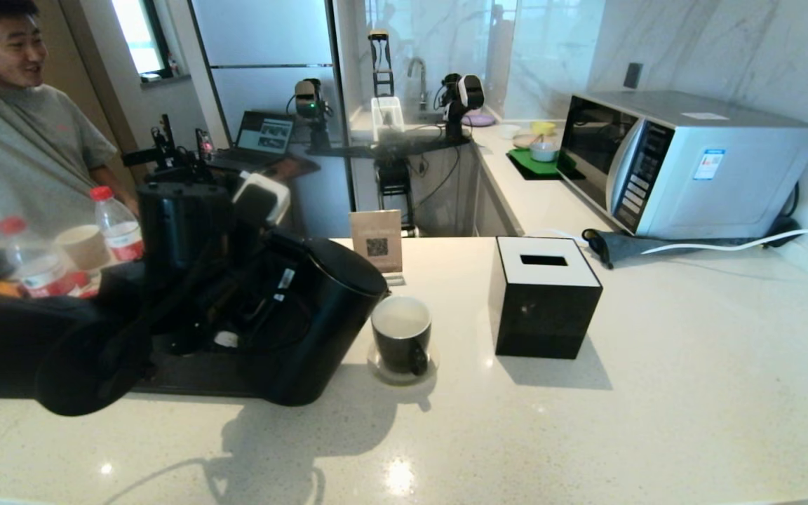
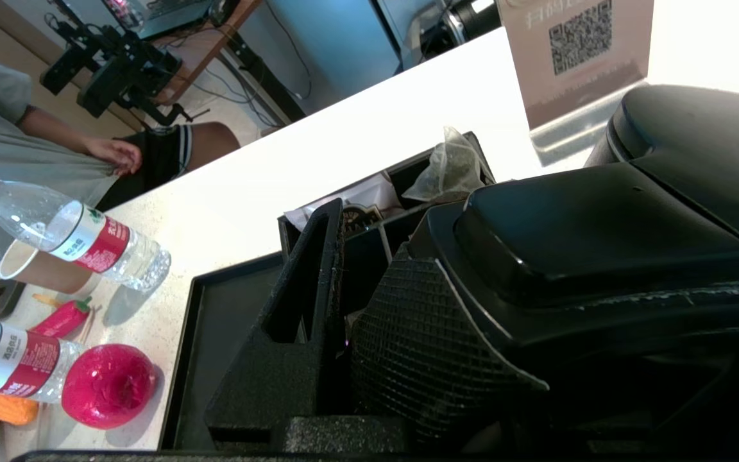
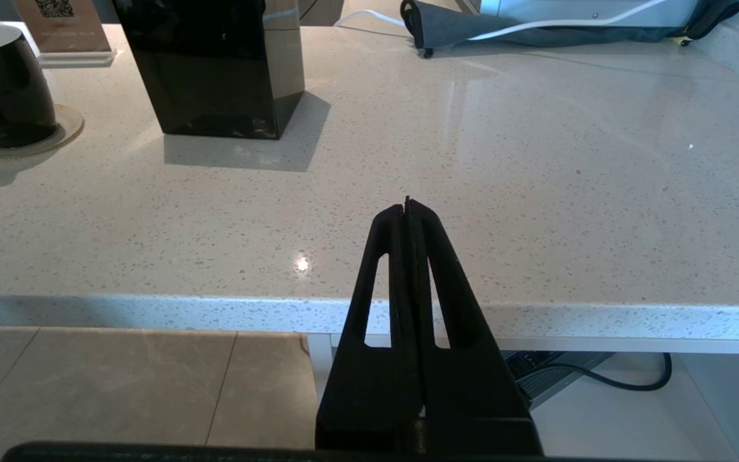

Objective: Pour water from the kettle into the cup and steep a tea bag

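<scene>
Black kettle (image 1: 327, 319) tilted toward cup (image 1: 402, 338), left hand (image 2: 369, 346) gripping its handle, tissue box (image 1: 546, 298) beside (right hand (image 3: 408, 206) closed).

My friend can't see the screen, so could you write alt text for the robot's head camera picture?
The robot's left hand tilts a black kettle toward a small black cup on a white counter. A black tissue box stands beside the cup, with a microwave behind and a smiling man at the far left.
</scene>
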Tool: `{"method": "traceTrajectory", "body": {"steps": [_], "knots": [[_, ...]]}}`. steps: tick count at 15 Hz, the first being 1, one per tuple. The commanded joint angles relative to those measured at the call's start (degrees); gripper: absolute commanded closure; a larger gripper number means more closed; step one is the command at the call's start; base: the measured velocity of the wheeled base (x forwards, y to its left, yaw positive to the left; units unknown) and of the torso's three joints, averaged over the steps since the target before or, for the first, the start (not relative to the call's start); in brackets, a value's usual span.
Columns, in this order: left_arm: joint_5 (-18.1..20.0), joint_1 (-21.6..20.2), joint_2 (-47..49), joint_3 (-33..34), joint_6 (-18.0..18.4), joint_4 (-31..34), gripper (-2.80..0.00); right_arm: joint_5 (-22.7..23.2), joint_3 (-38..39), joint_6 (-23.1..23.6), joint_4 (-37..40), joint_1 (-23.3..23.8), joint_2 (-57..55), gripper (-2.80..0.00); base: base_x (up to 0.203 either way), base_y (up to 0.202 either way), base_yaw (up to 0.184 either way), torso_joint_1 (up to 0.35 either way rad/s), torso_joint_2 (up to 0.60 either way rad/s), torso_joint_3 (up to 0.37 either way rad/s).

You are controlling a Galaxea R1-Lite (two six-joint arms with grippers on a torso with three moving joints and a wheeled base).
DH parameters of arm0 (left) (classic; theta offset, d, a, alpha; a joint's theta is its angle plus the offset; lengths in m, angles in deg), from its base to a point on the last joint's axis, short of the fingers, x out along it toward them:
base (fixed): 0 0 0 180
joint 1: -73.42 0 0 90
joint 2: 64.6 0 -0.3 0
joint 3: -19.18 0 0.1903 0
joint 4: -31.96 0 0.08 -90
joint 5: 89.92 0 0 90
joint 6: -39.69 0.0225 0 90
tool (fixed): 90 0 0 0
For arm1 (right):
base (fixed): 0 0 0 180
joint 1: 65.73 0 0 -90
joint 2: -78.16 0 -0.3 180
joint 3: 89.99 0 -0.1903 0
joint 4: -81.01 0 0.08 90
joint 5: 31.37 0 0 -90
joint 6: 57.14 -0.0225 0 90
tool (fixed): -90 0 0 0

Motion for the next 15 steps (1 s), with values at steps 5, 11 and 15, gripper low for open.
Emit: {"method": "traceTrajectory", "body": {"steps": [5,11,15], "knots": [[-0.9,1.1,-0.1,-0.3,0.1,3.0,0.00,0.0,0.0,0.0,0.0,0.0,0.0,0.00,0.000,0.000,0.000,0.000,0.00,0.000],[-1.6,1.6,-0.7,-1.4,0.2,6.9,0.00,0.0,0.0,0.0,0.0,0.0,0.0,0.00,0.000,0.000,0.000,0.000,0.00,0.000],[-1.6,1.6,-1.4,-2.7,0.2,8.8,0.00,0.0,0.0,0.0,0.0,0.0,0.0,0.00,0.000,0.000,0.000,0.000,0.00,0.000]]}}
